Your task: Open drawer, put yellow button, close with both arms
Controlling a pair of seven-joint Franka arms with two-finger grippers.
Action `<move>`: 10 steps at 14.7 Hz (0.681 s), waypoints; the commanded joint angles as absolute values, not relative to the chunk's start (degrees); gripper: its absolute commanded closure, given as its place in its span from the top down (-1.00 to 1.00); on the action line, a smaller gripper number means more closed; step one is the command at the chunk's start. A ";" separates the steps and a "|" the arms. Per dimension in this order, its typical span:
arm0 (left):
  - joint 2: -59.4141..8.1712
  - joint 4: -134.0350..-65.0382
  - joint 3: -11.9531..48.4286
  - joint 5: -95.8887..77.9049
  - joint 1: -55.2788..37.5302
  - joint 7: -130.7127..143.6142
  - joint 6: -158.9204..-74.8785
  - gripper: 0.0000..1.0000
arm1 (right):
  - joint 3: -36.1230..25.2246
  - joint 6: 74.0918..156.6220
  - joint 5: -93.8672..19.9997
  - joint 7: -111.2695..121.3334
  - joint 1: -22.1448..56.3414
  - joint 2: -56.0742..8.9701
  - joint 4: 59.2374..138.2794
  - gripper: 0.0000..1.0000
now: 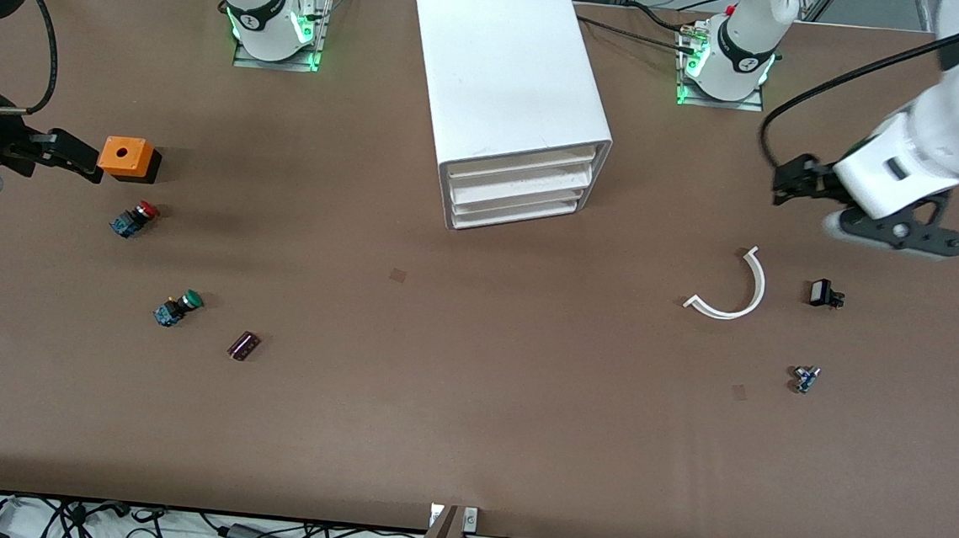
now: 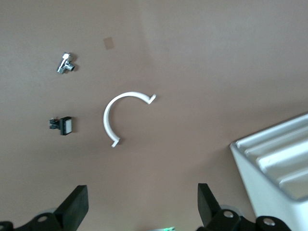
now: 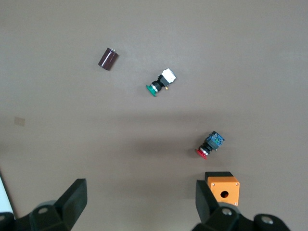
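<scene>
**Drawer shut, yellow button on the table: both grippers empty**

Drawer (image 1: 524, 161) is the top one of three in the white cabinet (image 1: 510, 69), which stands mid-table between the two arm bases; its front appears flush with the two below.

Left gripper (image 1: 789, 186): fingers spread wide, holding nothing, over the table toward the left arm's end. In its wrist view you see a white curved strip (image 2: 111, 118), a small black part (image 2: 62, 125), a small metal fitting (image 2: 65, 63) and a corner of the cabinet.

Right gripper (image 1: 74, 155): fingers also wide and empty, just beside the yellow button, an orange box (image 1: 126, 158) with a hole in its top, toward the right arm's end. Nearer the front camera lie a red-capped button (image 1: 134, 219), a green-capped button (image 1: 177, 308) and a dark cylinder (image 1: 244, 345).

Risks, as judgements:
- The red or green button could be taken for the yellow one.
- Three drawer fronts look alike and sit close together; a finger set slightly low would catch the middle one.
- Pulling with one arm may slide the whole cabinet if it is light, so you may need the other arm to brace it.

Writing: none is readable. The round marks on the arm bases are too small to make out.
</scene>
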State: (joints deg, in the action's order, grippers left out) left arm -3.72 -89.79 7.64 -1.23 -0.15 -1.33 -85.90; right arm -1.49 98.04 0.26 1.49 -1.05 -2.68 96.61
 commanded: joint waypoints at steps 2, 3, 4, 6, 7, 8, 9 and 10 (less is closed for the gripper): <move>0.96 -96.84 1.67 -2.37 -4.04 -4.57 -93.66 1.00 | -1.49 98.61 1.05 1.76 -0.70 -1.93 97.29 1.00; 2.18 -98.68 1.67 -2.29 -4.04 -4.57 -96.91 1.00 | -1.49 98.70 0.97 1.67 -0.62 -1.93 97.29 1.00; 2.89 -100.27 1.67 -2.02 -4.04 -4.40 -99.29 1.00 | -1.49 98.79 0.97 1.67 -0.62 -1.93 97.21 1.00; 2.90 -100.37 1.67 -1.93 -3.96 -4.57 -98.10 1.00 | -1.49 98.79 0.97 1.67 -0.62 -1.85 97.21 1.00; 2.81 -99.76 1.76 -1.76 -3.87 -4.31 -95.48 1.00 | -1.49 98.79 0.97 1.67 -0.62 -1.85 97.29 1.00; 2.81 -99.41 2.02 -1.67 -3.69 -4.31 -94.84 1.00 | -1.49 98.79 0.97 1.67 -0.70 -1.85 97.29 1.00; 2.81 -99.23 2.11 -1.67 -3.60 -4.31 -94.66 1.00 | -1.49 98.70 0.97 1.67 -0.70 -1.85 97.29 1.00; 2.73 -98.88 2.20 -1.67 -3.60 -4.31 -94.57 1.00 | -1.49 98.70 0.97 1.67 -0.70 -1.85 97.29 1.00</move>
State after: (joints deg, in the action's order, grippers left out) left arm 1.05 -98.04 2.69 -1.40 -3.23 -3.60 -95.30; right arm -1.49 98.34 0.26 1.49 -0.95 -2.68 96.61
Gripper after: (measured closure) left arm 0.000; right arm 0.000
